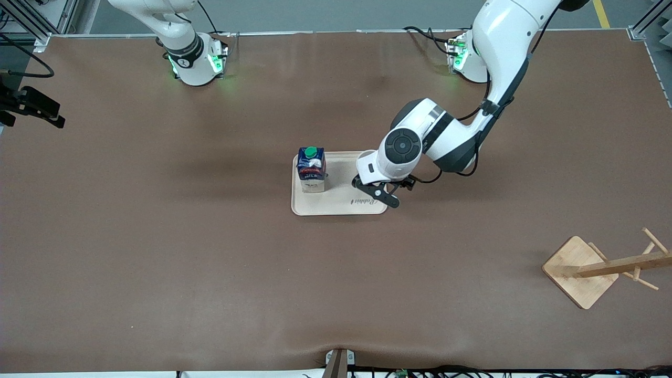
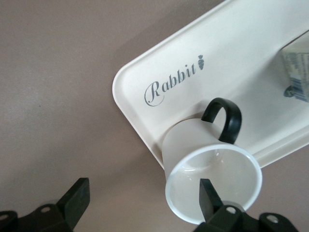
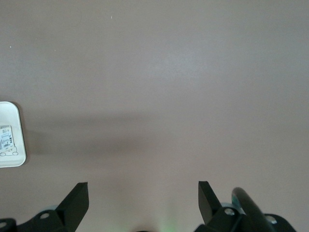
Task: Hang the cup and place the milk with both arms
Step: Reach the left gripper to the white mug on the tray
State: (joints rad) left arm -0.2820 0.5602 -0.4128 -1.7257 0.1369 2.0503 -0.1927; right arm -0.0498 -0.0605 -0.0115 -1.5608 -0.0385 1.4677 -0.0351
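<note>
Cup [image 2: 212, 181]: we see it white with a black handle, on the tray [image 2: 251, 53] at the corner toward the left arm's end.
Left gripper [image 2: 140, 205]: spread over the cup, one finger [image 2: 208, 195] inside the rim; we judge a rim grasp.
Milk [image 1: 311, 169]: dark blue, green cap, upright on the tray.
Rack [image 1: 604, 268]: near the table's edge at the left arm's end.
Right gripper [image 3: 140, 200]: spread, waits over bare table.

I see a brown mat [image 1: 157, 252] covering the whole table, with a soft crease at its edge nearest the front camera and faint shadows across its middle. Past the mat's top edge there is grey floor [image 1: 325, 13] with a yellow line [image 1: 601, 13], and metal frame posts [image 1: 31, 23] stand at the table's corners. Black cables [image 1: 472, 371] run along the near edge, and the light falls even and diffuse.
</note>
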